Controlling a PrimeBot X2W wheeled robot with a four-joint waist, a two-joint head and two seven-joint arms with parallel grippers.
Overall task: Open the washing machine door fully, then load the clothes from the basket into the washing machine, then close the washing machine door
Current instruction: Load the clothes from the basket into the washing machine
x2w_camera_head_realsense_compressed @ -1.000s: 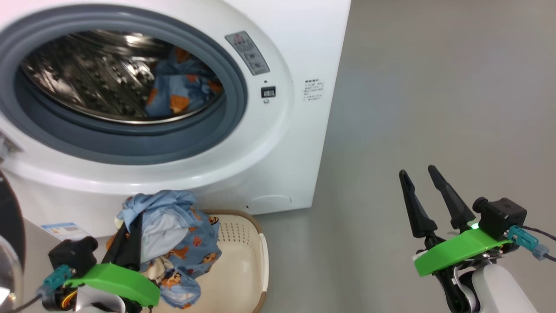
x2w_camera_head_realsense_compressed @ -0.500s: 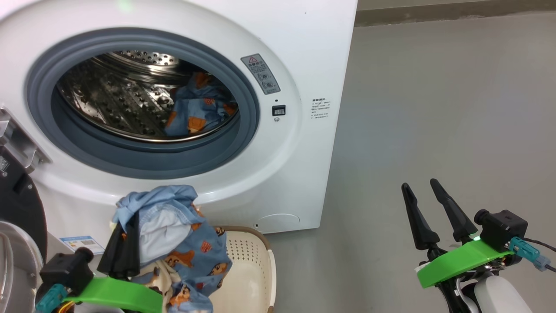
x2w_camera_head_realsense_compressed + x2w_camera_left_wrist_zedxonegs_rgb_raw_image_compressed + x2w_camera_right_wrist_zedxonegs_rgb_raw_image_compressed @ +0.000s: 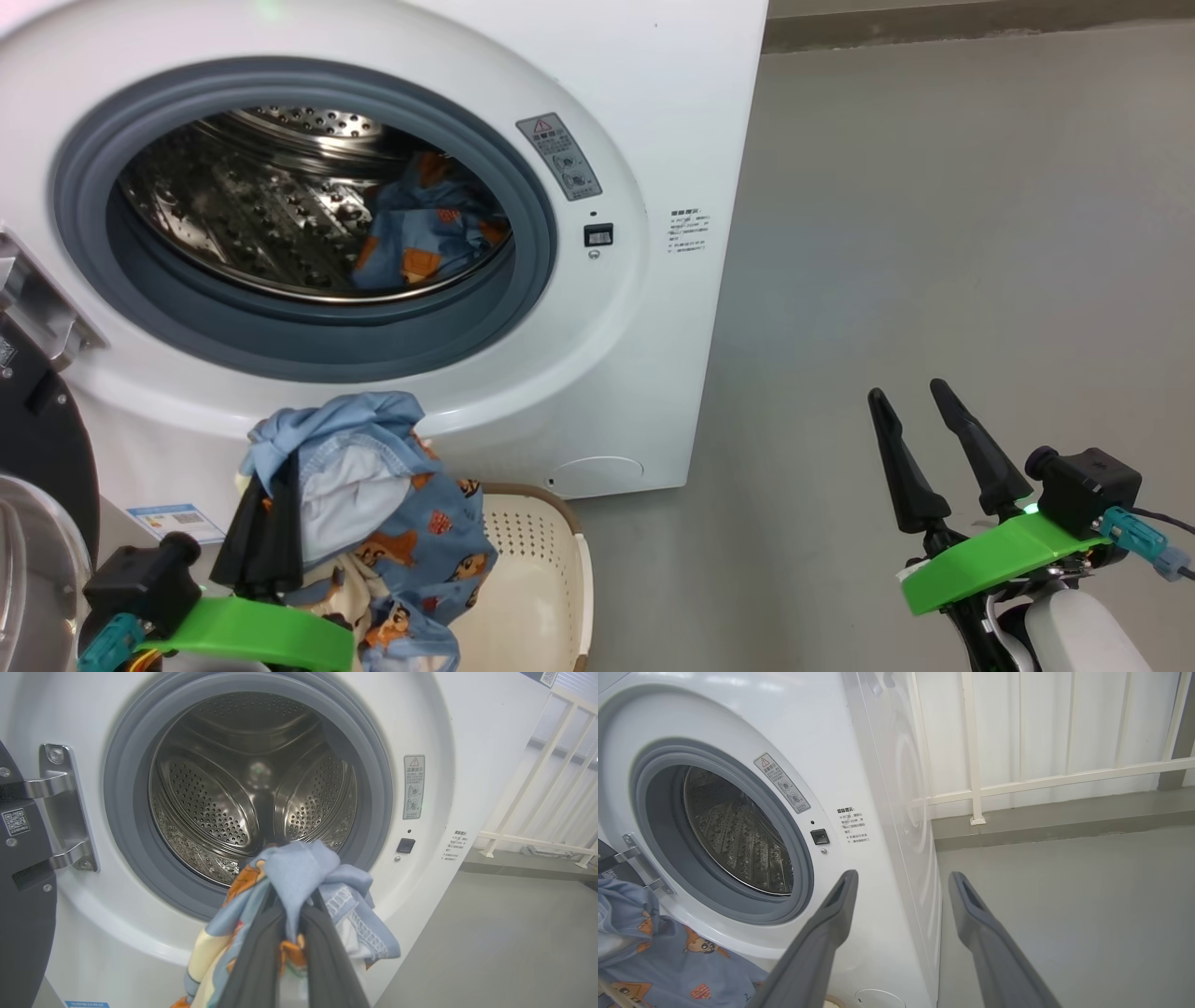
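- Head view first: washing machine (image 3: 653,112) filled the upper left. Its door (image 3: 42,448) was swung open at the left edge, so just a slice of black rim and glass showed below the metal hinge (image 3: 37,308).
- 1 bear-print piece (image 3: 420,238) lay at the right side of the steel drum (image 3: 243,215), behind the grey ring (image 3: 308,345).
- Left gripper (image 3: 280,485) sat at the lower left, pinched tight on a bundle of clothes (image 3: 373,485). The blue bear fabric with some cream-white draped over its 2 dark fingers, just below the machine's opening.
- Bundle hung down over the basket (image 3: 523,560), which stood on the floor (image 3: 934,233) just beside the machine's front. Couldn't tell if the fabric's lower end touched it.
- Right gripper (image 3: 906,390) was at the lower right over grey floor, well apart from the machine, fingers spread wide and holding nothing.
- Left wrist view: those 2 fingers were pressed together with blue fabric bunched over the tips, in front of the lower edge of the drum opening, hinge off to the left.
- Right wrist view: both fingers stood wide apart with nothing between them, pointing toward the machine's right front corner. A bit of the bundle showed at the lower left.
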